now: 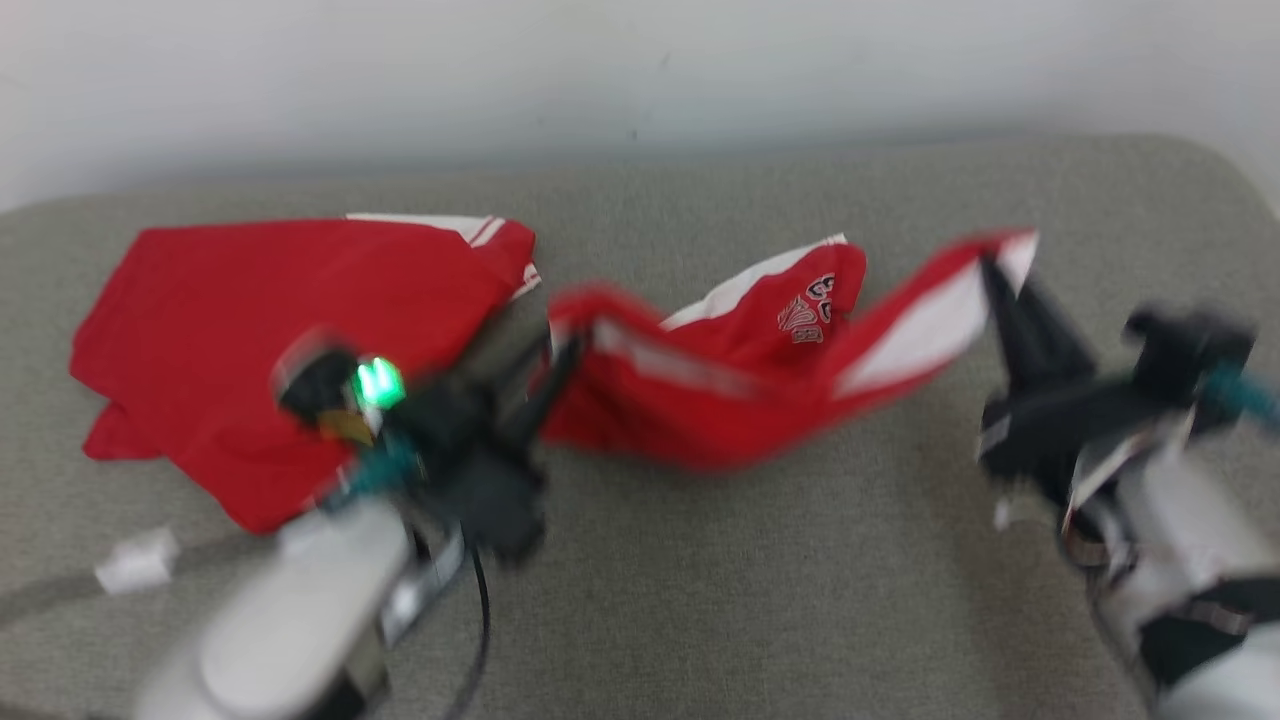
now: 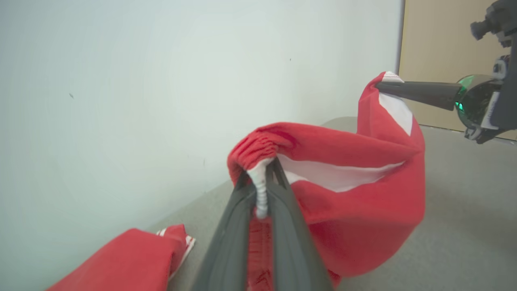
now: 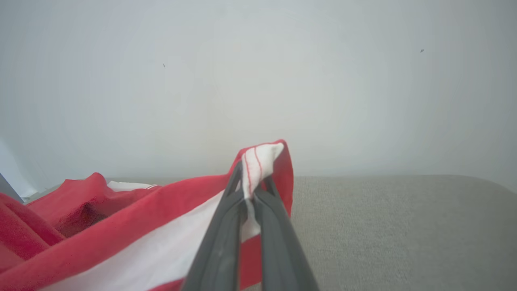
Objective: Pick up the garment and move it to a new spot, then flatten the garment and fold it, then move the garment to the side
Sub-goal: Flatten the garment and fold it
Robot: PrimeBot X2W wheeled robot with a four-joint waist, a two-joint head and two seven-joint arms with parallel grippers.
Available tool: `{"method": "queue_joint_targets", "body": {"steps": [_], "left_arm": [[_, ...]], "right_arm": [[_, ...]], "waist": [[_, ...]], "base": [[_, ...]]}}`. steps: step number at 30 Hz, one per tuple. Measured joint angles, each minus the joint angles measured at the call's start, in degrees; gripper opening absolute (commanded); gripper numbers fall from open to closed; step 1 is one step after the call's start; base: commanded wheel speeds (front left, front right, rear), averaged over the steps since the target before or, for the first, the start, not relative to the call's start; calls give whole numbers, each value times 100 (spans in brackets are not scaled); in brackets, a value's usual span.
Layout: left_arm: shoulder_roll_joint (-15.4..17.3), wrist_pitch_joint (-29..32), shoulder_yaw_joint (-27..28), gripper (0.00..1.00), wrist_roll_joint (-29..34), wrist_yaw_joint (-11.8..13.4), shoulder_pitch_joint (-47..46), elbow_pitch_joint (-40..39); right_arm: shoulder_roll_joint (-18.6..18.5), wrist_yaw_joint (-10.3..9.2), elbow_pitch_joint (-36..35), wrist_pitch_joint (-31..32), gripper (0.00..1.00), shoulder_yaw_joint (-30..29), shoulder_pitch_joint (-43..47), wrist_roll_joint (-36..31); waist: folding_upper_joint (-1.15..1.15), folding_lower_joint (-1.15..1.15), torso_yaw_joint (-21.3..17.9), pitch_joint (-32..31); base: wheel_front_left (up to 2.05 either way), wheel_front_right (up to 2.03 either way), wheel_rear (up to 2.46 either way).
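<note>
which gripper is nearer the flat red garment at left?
Left. Left gripper grips the shorts right beside the flat garment; right gripper is far off, at the shorts' other end.

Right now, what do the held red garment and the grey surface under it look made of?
The held red garment looks like soft matte cloth, likely knit or fleece: it sags and creases, and one edge is gathered like elastic. The grey surface looks like a matte textile covering with a fine grainy weave. What lies beneath is hidden.
</note>
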Motion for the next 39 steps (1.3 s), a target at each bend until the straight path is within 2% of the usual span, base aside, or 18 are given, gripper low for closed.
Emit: {"method": "queue_joint_targets", "body": {"steps": [6, 10, 13, 19, 24, 29, 34, 39], "left_arm": [[368, 353, -259, 0, -806, 0, -2631, 198], [400, 546, -358, 0, -1372, 0, -4140, 636], [400, 670, -537, 0, -1575, -1, -5125, 1022], [301, 557, -655, 0, -1967, 0, -6770, 1878], [135, 467, -925, 0, -2117, 0, -7647, 2327], [31, 299, -1181, 0, -2329, 0, -8150, 2729], [-19, 58, -1405, 0, -2619, 0, -8125, 2952], [-7, -177, -1402, 0, -2977, 0, -7389, 2942]], "right_arm": [[-129, 0, 199, 539, 0, -92, -2296, 401], [-130, 0, 541, 924, 0, -125, -3839, 639], [-41, 0, 921, 1134, 0, -170, -4937, 748], [156, 0, 1767, 1170, 0, -202, -6649, 801], [193, 0, 2245, 1161, 0, -73, -7384, 742], [243, 0, 2538, 1071, 0, -7, -7812, 809], [258, 0, 2657, 931, 0, 242, -7753, 964], [30, 0, 2490, 635, 0, 569, -7062, 1162]], "waist": [[0, 1, -69, 649], [0, 1, -122, 1174], [1, 1, -175, 1583], [1, 2, -314, 2337], [2, 2, -447, 2818], [1, 1, -582, 3168], [1, 1, -689, 3432], [1, 1, -689, 3509]], "base": [[0, 0, 0], [0, 0, 0], [0, 0, 0], [0, 0, 0], [0, 0, 0], [0, 0, 0], [0, 0, 0], [0, 0, 0]]}}
